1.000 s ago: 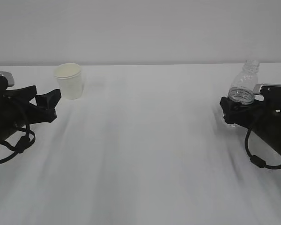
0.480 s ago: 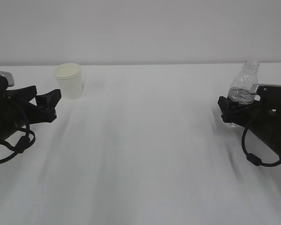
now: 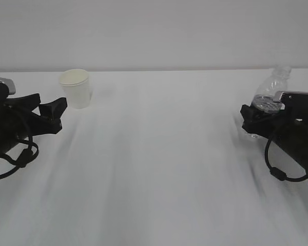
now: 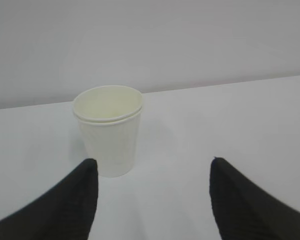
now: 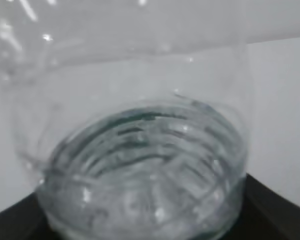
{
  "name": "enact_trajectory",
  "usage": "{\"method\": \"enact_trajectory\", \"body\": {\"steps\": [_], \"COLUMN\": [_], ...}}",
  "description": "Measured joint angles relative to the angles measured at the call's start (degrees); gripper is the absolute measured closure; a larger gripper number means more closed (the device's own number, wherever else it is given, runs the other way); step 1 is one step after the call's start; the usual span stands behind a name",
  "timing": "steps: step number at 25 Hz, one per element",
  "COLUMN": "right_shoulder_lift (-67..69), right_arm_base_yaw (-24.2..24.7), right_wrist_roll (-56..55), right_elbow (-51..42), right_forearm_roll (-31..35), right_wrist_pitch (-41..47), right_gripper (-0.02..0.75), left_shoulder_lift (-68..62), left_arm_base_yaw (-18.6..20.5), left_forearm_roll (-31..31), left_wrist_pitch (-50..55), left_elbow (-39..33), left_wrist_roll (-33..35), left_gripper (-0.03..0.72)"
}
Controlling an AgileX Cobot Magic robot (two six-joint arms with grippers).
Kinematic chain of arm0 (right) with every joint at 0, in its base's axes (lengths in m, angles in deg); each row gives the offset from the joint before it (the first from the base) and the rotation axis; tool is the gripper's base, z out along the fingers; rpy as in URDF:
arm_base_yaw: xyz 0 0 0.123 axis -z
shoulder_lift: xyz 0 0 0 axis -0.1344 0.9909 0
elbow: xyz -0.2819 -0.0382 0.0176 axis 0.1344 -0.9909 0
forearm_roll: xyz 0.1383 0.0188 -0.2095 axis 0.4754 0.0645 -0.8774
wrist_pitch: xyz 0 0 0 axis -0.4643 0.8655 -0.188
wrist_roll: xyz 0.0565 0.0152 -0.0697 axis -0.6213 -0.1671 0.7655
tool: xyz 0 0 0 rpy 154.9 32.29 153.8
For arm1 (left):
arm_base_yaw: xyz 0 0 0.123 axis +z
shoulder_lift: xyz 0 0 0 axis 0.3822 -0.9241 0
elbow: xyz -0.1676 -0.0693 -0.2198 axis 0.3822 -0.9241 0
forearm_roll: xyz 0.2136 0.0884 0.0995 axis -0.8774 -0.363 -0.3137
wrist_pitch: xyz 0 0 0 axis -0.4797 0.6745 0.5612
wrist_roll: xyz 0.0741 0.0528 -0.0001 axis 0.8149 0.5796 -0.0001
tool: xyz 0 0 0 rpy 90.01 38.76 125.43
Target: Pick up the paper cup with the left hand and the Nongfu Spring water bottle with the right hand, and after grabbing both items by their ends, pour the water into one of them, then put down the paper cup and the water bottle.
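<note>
The paper cup [image 3: 76, 88] stands upright at the far left of the white table; in the left wrist view the paper cup [image 4: 109, 130] sits just beyond my left fingertip. My left gripper [image 3: 52, 100] [image 4: 152, 170] is open, low over the table, with nothing between its fingers. At the right edge my right gripper [image 3: 262, 115] is closing round the lower part of the clear Nongfu Spring water bottle [image 3: 274, 84], which leans to the right. The bottle's ribbed body [image 5: 140, 150] fills the right wrist view, a black finger [image 5: 277, 210] at each side. I cannot make out the water.
The white table [image 3: 159, 169] stretches bare between the two arms, and a plain pale wall runs behind it. Black cables loop under both wrists.
My right gripper's jaws have narrowed onto the bottle, and the bottle has tipped from upright to leaning right. The left arm and the cup have not moved.
</note>
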State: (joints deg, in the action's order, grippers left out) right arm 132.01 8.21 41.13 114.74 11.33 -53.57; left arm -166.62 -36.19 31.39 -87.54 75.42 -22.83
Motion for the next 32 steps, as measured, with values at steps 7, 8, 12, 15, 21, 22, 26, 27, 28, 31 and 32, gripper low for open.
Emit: {"method": "enact_trajectory", "body": {"steps": [7, 8, 12, 15, 21, 22, 26, 27, 28, 31, 32], "right_shoulder_lift": [0.0, 0.0, 0.0, 0.0, 0.0, 0.0, 0.0, 0.0, -0.28, -1.57, -2.29], "right_arm_base_yaw": [0.0, 0.0, 0.0, 0.0, 0.0, 0.0, 0.0, 0.0, 0.0, 0.0, 0.0], "right_wrist_roll": [0.0, 0.0, 0.0, 0.0, 1.46, 2.16, 3.52, 3.65, 3.88, 5.56, 6.21], "right_elbow": [0.0, 0.0, 0.0, 0.0, 0.0, 0.0, -0.62, -0.74, -1.13, -2.16, -2.62], "right_forearm_roll": [-1.97, -2.21, -2.72, -2.87, -3.06, -3.15, -3.15, -3.15, -3.15, -3.19, -3.28], "right_wrist_pitch": [0.0, 0.0, 0.1, 0.1, 0.2, 0.2, -0.13, -0.17, -0.17, 1.07, 1.42], "right_gripper": [0.287, 0.295, 0.328, 0.338, 0.342, 0.342, 0.342, 0.342, 0.342, 0.343, 0.343], "left_shoulder_lift": [0.0, 0.0, 0.0, 0.0, 0.0, 0.0, 0.0, 0.0, 0.0, 0.0, 0.0], "left_arm_base_yaw": [0.0, 0.0, 0.0, 0.0, 0.0, 0.0, 0.0, 0.0, 0.0, 0.0, 0.0], "left_forearm_roll": [0.0, 0.0, 0.0, 0.0, 0.0, 0.0, 0.0, 0.0, 0.0, 0.0, 0.0], "left_wrist_pitch": [0.0, 0.0, 0.0, 0.0, 0.0, 0.0, 0.0, 0.0, 0.0, 0.0, 0.0], "left_elbow": [0.0, 0.0, 0.0, 0.0, 0.0, 0.0, 0.0, 0.0, 0.0, 0.0, 0.0], "left_wrist_roll": [0.0, 0.0, 0.0, 0.0, 0.0, 0.0, 0.0, 0.0, 0.0, 0.0, 0.0], "left_gripper": [0.185, 0.185, 0.185, 0.185, 0.185, 0.185, 0.195, 0.199, 0.202, 0.204, 0.205]}}
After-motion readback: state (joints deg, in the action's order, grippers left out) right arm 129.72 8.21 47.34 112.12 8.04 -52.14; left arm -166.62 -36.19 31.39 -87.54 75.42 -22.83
